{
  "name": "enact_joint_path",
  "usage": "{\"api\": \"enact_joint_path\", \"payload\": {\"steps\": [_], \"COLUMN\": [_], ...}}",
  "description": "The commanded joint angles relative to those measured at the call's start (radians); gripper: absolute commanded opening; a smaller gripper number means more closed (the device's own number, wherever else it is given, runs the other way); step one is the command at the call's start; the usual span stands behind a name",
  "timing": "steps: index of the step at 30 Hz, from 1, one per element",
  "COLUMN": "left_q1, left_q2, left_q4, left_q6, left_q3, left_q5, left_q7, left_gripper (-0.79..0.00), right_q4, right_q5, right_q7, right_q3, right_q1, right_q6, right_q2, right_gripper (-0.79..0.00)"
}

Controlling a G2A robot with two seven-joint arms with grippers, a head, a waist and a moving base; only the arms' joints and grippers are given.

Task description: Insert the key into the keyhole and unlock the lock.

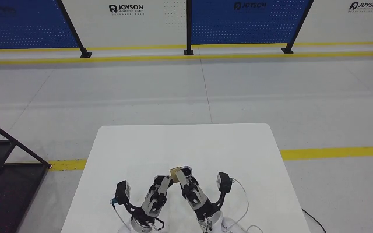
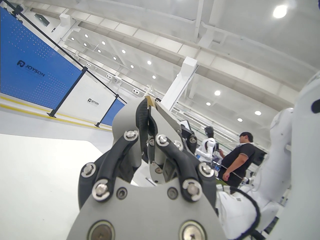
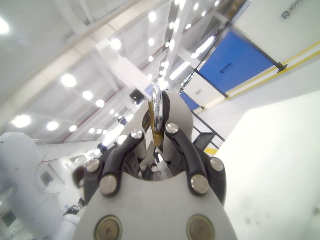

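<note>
**bolt_head:** what's the right gripper [image 3: 158, 98] got?

**rigwatcher:** It's clamped on the lock [image 3: 157, 113]. Its wrist view has the padlock edge-on between the two fingers, with the shiny chrome part up by the fingertips and the brass body deeper toward the palm. The fingers are just as far apart as the lock is thick, with a pad against each face.

**bolt_head:** and the left gripper [image 2: 149, 104]?

**rigwatcher:** Pinched nearly flat, black pads [image 2: 142, 117] practically touching. A small brass bit [image 2: 150, 99] pokes out at the very tip. Whether that's the key or the lock's edge past the fingers, I honestly can't tell from that angle.

**bolt_head:** where is all this over the table [image 1: 175, 143]?

**rigwatcher:** In the top view the two grippers sit tip to tip above the near part of the white table, roughly centred side to side. A brass block [image 1: 175, 173] sits right where the tips meet, with a silver glint just beside it. Both wrist views look past the fingertips at the ceiling lights [image 3: 68, 80], so the fingers point upward.

**bolt_head:** anything crowding them?

**rigwatcher:** Each gripper's closest neighbour is the other one. A black frame [image 1: 17, 154] stands off one side of the table. Yellow floor lines [image 1: 326, 153] run past it, and the blue and white barrier panels [image 1: 35, 23] are well apart, across the floor.
</note>
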Motion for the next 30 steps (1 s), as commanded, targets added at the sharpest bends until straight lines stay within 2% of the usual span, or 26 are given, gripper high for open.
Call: {"api": "enact_joint_path", "payload": {"steps": [1,5,11,16,21,25,27,30], "left_q1": [-0.002,-0.012,-0.027,-0.034,-0.039,-0.04,-0.039,-0.034], "left_q2": [-0.001,-0.003,-0.002,0.002,0.005,0.008,0.01,0.016], "left_q4": [0.006,0.023,0.05,0.064,0.072,0.076,0.075,0.066], "left_q6": [0.036,0.114,0.177,0.202,0.191,0.165,0.146,0.106], "left_q3": [0.002,0.012,0.027,0.034,0.044,0.053,0.054,0.048], "left_q5": [0.074,0.193,0.278,0.312,0.289,0.261,0.242,0.194], "left_q7": [0.053,0.152,0.249,0.291,0.289,0.272,0.262,0.231], "left_gripper": [-0.785,-0.785,-0.785,-0.785,-0.785,-0.597,-0.533,-0.548], "right_q4": [-0.01,-0.023,-0.035,-0.041,-0.046,-0.047,-0.048,-0.049], "right_q5": [0.005,0.014,0.019,0.023,0.022,0.017,0.016,0.012], "right_q7": [0.013,0.028,0.041,0.05,0.059,0.061,0.062,0.064], "right_q3": [0.005,0.014,0.025,0.031,0.036,0.039,0.041,0.045], "right_q1": [-0.008,-0.021,-0.035,-0.043,-0.049,-0.052,-0.054,-0.058], "right_q6": [0.005,0.008,0.012,0.01,0.01,0.009,0.009,0.005], "right_q2": [0.002,0.004,0.006,0.007,0.007,0.006,0.006,0.007], "right_gripper": [-0.785,-0.785,-0.785,-0.785,-0.785,-0.785,-0.785,-0.785]}}
